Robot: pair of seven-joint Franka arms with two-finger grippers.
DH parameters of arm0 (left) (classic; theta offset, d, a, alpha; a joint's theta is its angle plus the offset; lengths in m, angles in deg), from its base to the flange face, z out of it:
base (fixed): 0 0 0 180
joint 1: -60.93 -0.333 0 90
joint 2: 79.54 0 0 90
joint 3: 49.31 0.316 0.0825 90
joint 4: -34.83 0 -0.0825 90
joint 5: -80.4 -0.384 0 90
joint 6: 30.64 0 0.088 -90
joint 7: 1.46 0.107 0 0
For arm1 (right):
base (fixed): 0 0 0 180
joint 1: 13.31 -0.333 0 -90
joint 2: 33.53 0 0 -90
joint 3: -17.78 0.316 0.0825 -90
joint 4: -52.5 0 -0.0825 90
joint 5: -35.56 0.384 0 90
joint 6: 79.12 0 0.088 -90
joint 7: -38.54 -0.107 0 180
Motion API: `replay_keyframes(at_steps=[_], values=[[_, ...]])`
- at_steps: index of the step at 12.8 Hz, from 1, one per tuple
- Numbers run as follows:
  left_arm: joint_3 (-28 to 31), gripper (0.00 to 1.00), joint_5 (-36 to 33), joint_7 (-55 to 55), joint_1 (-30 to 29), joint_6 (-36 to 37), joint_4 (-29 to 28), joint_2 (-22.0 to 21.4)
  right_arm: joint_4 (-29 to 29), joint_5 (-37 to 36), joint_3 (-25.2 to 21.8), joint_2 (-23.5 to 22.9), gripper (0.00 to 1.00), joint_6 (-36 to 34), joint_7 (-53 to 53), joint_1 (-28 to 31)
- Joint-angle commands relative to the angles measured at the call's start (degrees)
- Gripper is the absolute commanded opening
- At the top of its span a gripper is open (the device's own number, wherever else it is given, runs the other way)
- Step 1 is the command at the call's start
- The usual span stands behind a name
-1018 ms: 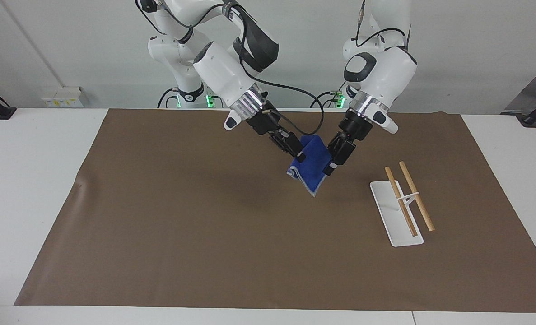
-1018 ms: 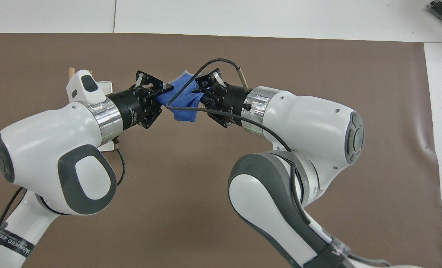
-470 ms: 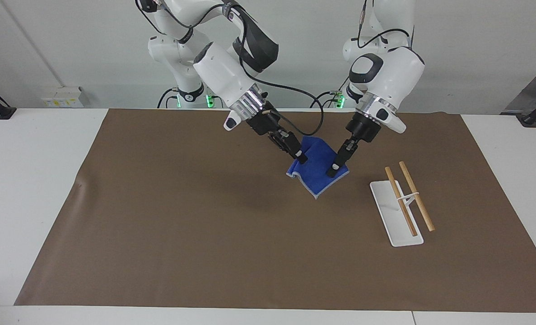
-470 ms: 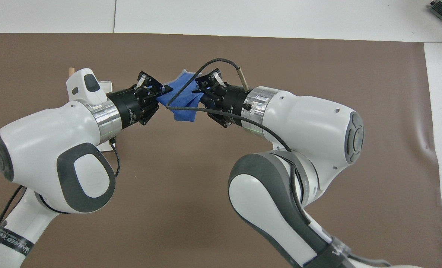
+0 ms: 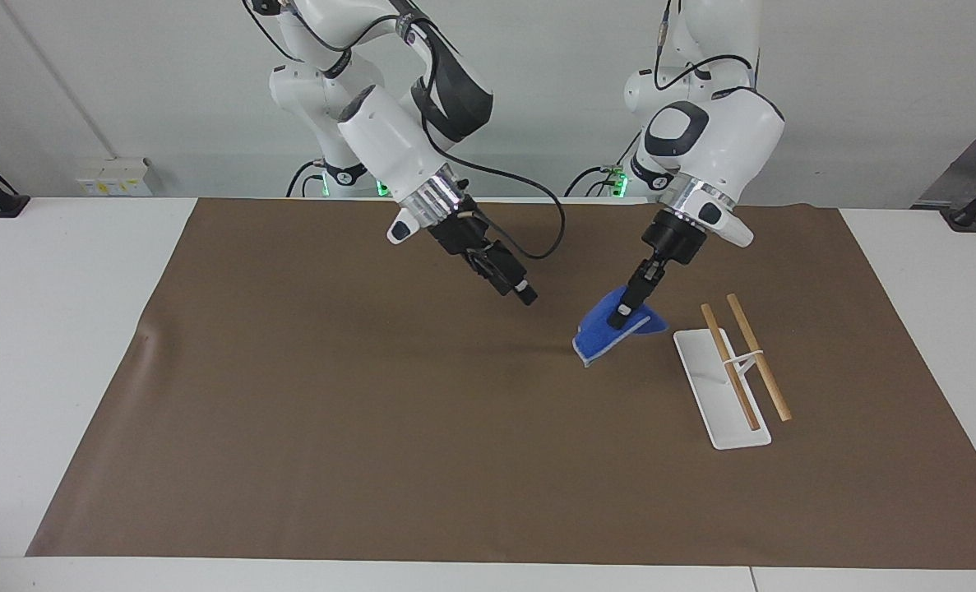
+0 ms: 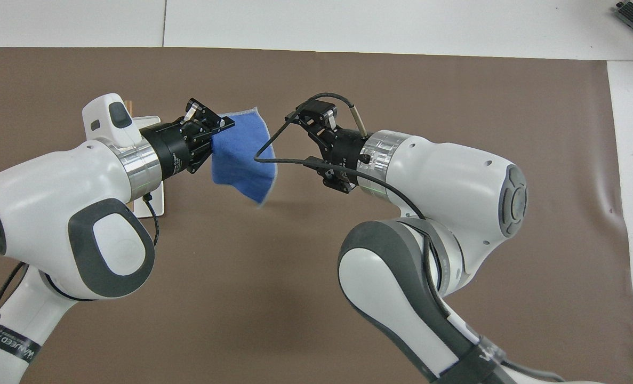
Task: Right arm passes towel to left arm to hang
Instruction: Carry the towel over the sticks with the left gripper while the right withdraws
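The blue towel (image 5: 599,337) hangs from my left gripper (image 5: 621,316), which is shut on its upper edge and holds it in the air over the brown mat, beside the rack. In the overhead view the towel (image 6: 241,160) droops from the left gripper (image 6: 220,126). My right gripper (image 5: 525,295) is open and empty over the mat's middle, apart from the towel. It also shows in the overhead view (image 6: 312,113), with its black wrist cable looping in front of the towel.
A white rack base (image 5: 714,395) carrying two wooden rods (image 5: 755,358) stands on the brown mat (image 5: 372,427) toward the left arm's end. In the overhead view the rack (image 6: 150,205) is mostly hidden under the left arm.
The right gripper let go of the towel and drew back toward its own end. The left gripper carried the towel toward the rack, and the towel now hangs from it alone.
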Motion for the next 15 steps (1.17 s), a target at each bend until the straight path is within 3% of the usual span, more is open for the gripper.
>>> replay_keyframes(at_steps=[1, 4, 6, 8, 11, 15], values=[[1.99, 0.00, 0.37, 1.07, -0.90, -0.69, -0.05, 1.67, 1.97, -4.20, 0.10, 3.43, 1.00, -6.55, 4.48, 4.62], [7.78, 0.00, 0.37, 4.30, -0.90, -0.69, -0.48, 3.17, 1.44, -22.35, 0.19, 7.73, 1.00, -25.51, 9.66, 11.38], [10.60, 0.00, 0.37, 8.78, -0.99, -0.69, -1.89, 3.44, 0.92, -30.31, 0.10, 9.85, 1.00, -33.53, 15.02, 12.80], [13.68, 0.00, 0.37, 10.64, -0.99, -0.69, -1.98, 3.62, -0.40, -31.48, 0.01, 10.64, 1.00, -39.95, 20.82, 14.90], [19.39, 0.00, 0.37, 14.85, -1.34, -0.69, -2.59, 3.61, -0.66, -33.49, -1.04, 12.22, 1.00, -42.79, 29.60, 16.49], [22.30, 0.00, 0.37, 18.29, -2.48, -0.78, -3.55, 3.35, -0.67, -34.12, -3.67, 14.60, 1.00, -44.73, 37.62, 16.94]])
